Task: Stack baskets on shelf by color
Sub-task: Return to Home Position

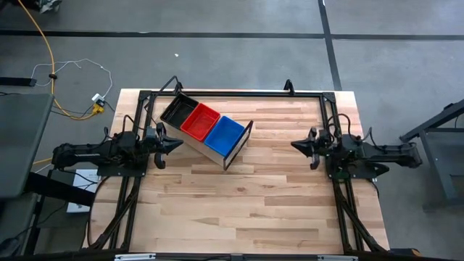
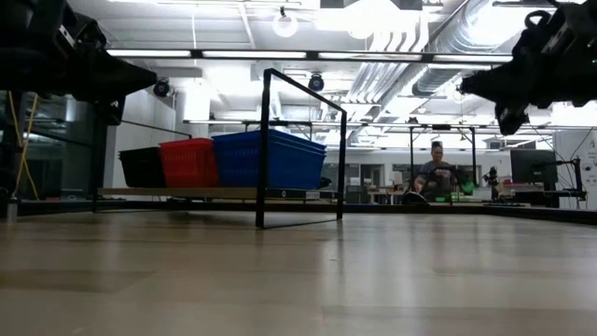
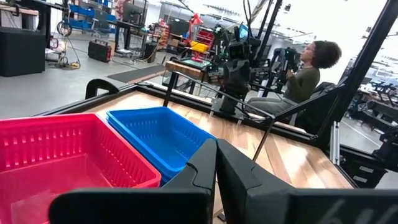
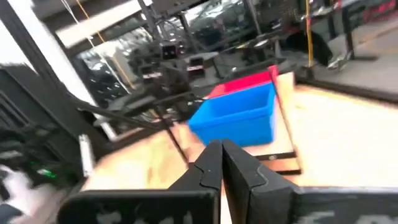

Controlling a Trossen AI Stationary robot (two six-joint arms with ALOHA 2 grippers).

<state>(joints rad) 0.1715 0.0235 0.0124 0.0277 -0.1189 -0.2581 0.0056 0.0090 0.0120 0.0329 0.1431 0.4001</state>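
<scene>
As the baskets [image 1: 200,120] sit on the shelf [image 1: 212,151] by the far edge of the counter [image 1: 254,210], left tool [image 1: 177,143] and right tool [image 1: 296,144] hover clenched, empty, near its side edges. Home them slowly, clear of the shelf.

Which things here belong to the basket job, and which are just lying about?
Job: black basket, red basket and blue basket, side by side on the shelf; left gripper and right gripper, both clear of it, jaws shut.
Lying about: yellow cable on the floor; person seated beyond the table.
</scene>
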